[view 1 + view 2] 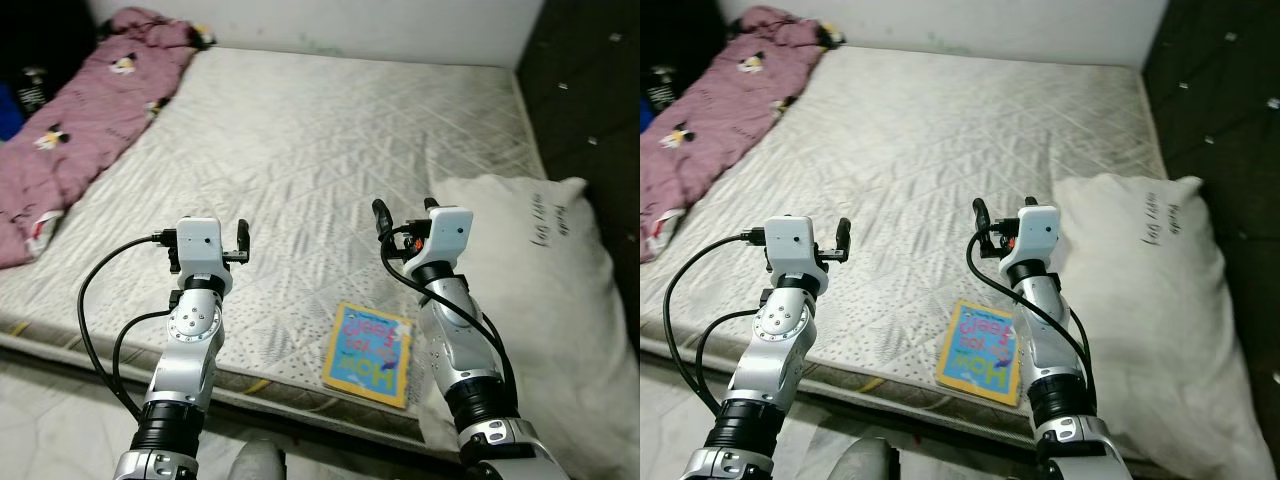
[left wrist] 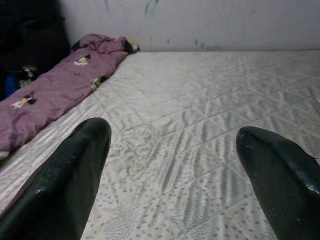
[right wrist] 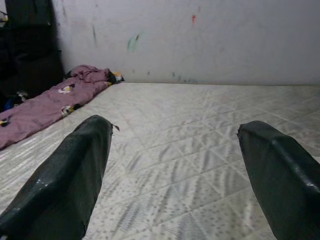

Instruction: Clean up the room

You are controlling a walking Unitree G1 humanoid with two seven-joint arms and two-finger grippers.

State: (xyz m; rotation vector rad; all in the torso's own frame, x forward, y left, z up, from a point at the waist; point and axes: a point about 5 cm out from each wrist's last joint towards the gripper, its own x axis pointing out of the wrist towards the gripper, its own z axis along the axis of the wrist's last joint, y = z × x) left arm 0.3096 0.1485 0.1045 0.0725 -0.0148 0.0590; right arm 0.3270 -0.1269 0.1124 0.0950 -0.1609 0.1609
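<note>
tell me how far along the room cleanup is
Nothing looks tidied yet. The left gripper and right gripper both hover open and empty over the mattress. Still left: the colourful children's book lying at the mattress's near edge beside the right arm, the purple patterned blanket bunched along the left side, and the white pillow sitting at the right edge.

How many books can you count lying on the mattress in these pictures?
1. The book lies flat near the front edge of the mattress, beside the white pillow, just inside the right arm. Others may be hidden under the purple blanket.
</note>
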